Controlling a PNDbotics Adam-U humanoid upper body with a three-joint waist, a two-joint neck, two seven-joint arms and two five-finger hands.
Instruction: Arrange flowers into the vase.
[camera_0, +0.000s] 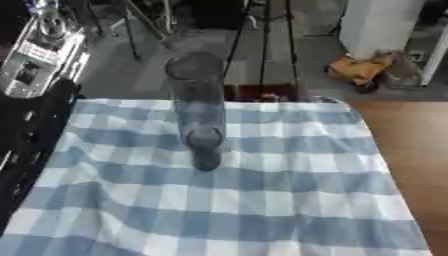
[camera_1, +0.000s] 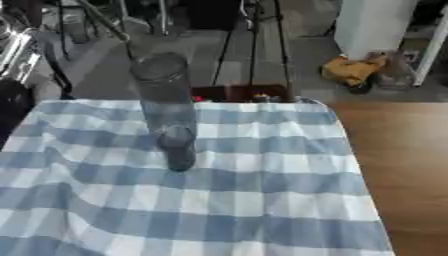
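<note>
A tall clear glass vase stands upright on the blue-and-white checked cloth, left of the table's middle and toward the far edge. It looks empty. I make out no flowers on the cloth. Just past the far edge sits a dark red box with small red and orange bits at its top; what they are is unclear. My left arm, black with a silver section above, runs along the left edge of the left eye view. Neither hand shows in either view.
Bare wooden tabletop lies right of the cloth. Beyond the table are tripod legs, a white cabinet and a yellow object on the floor.
</note>
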